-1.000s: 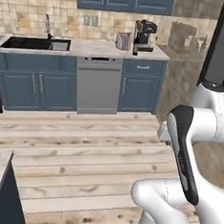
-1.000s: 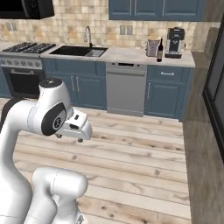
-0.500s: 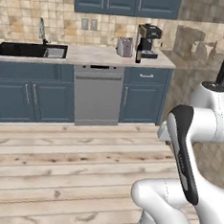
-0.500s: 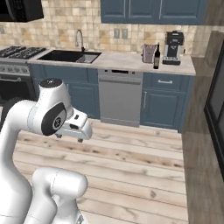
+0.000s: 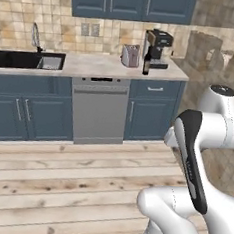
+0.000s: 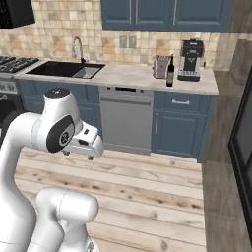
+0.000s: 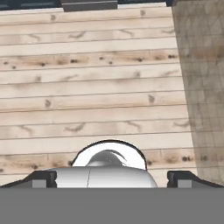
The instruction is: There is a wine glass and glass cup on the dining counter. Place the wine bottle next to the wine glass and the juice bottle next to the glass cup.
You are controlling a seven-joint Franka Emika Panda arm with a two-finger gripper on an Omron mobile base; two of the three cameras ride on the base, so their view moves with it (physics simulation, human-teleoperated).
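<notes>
Right base view has the wine bottle standing on the wall desk, between the toaster and the coffee machine, close to both. Gripper is spread wide with nothing in it, pointing down at the wood floor. Looks like the approach step to me: I'd roll up square to the desk, then come in from the front at the bottle's body, not sideways, since both neighbours crowd it. Floor ahead is wide open; upper cabinets limit any lift.
</notes>
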